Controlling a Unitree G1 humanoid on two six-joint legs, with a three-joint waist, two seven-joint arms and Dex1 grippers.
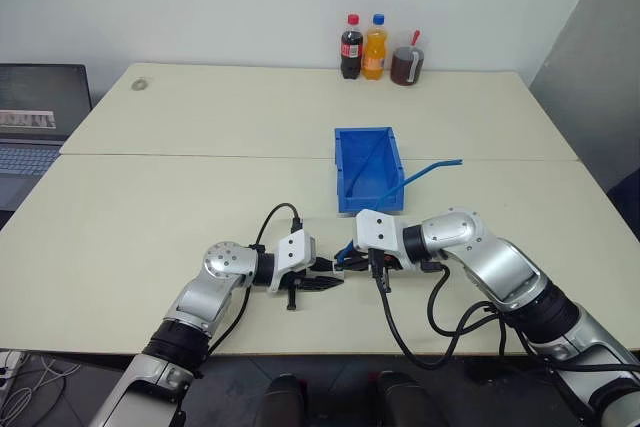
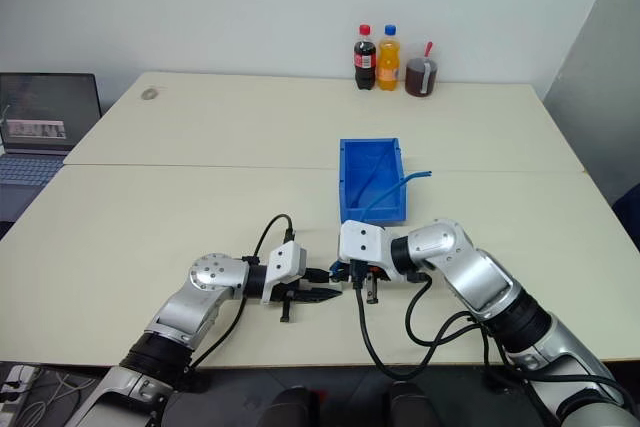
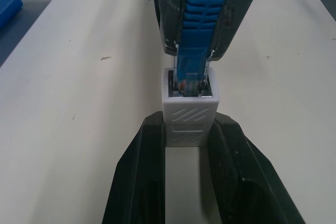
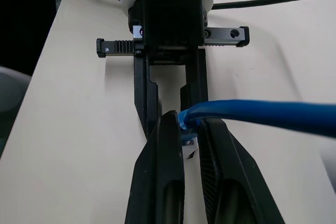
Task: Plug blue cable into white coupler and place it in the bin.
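Step in hand, as judged: mating plug to socket, insertion begun but seating not confirmed. Left gripper (image 3: 184, 145): fingers narrow, clamped on the coupler (image 3: 190, 113), a small white block with hatched ribbing on its face, socket opening turned toward the other arm. Right gripper (image 4: 190, 145): fingers narrow, pinching the cable (image 4: 262, 113) at its ribbed blue boot just behind the clear plug. Plug: tip sits inside the socket mouth; whether it has latched cannot be told. Location: both pieces held just above the table (image 1: 150, 197) at its near edge, between the two arms, near and slightly left of the bin (image 1: 368, 172). Cable, remainder: runs far and right from the grip, passes over the bin's right wall, free end sticking out to the right. Bin: bright blue, open top. Next move, as judged: a straight push along the socket axis, both wrists kept aligned, then open both grippers.
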